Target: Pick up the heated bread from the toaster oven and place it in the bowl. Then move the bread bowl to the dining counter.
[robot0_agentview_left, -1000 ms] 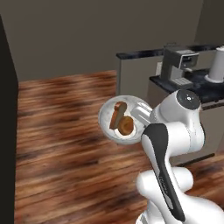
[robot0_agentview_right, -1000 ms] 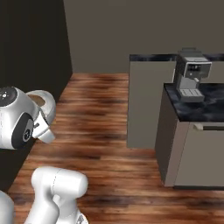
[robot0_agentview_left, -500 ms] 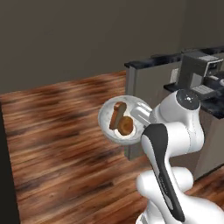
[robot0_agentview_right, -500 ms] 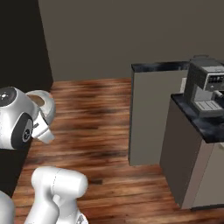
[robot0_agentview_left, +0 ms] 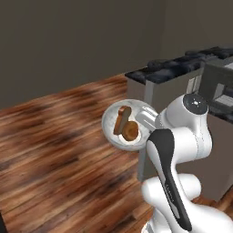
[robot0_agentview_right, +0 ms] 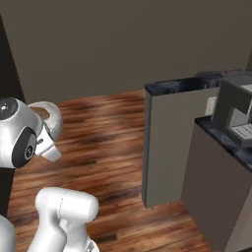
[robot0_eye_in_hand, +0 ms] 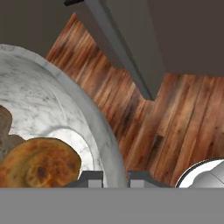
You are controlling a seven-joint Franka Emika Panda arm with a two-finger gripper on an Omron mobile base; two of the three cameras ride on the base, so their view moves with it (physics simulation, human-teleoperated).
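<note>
Showing no legible txt: bowl (robot0_agentview_left: 110, 129), bread (robot0_agentview_left: 131, 131)

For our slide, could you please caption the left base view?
Arm carries the bowl, heated bread inside, above wood floor.

No readable text, labels, brands or numbers on anything in view

Golden round bread (robot0_agentview_left: 131, 131) lies in the speckled white bowl (robot0_agentview_left: 110, 132), held aloft
</note>
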